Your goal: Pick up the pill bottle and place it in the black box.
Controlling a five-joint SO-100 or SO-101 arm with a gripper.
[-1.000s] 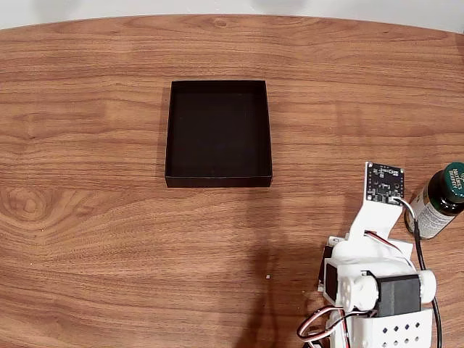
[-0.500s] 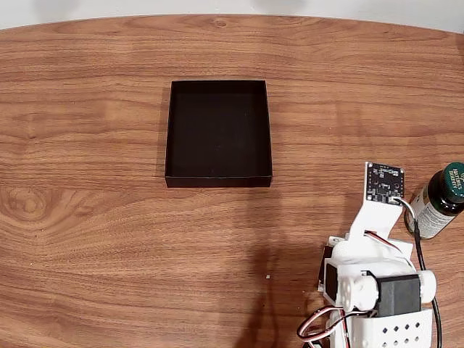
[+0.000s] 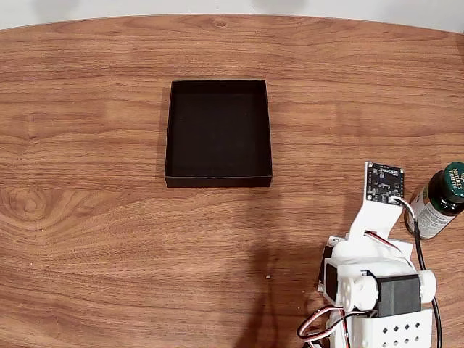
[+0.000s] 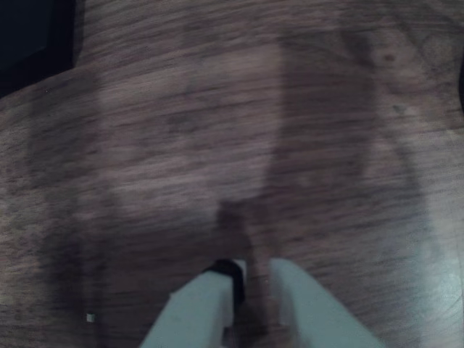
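Here, in the fixed view, we see the black box sitting open-topped on the wooden table, a little left of centre and toward the far edge. The pill bottle stands at the right border of the picture, tilted slightly by the lens, its dark green cap up and its white-and-green label facing us. It is well apart from the box. The white arm rises from the bottom right, just beside the bottle, with a small circuit board at its upper end.

In the blurred wrist view, we look down on bare wood grain. The pincer enters from the bottom edge, its two pale fingertips nearly together with nothing between them. A dark corner of the box shows at the upper left.
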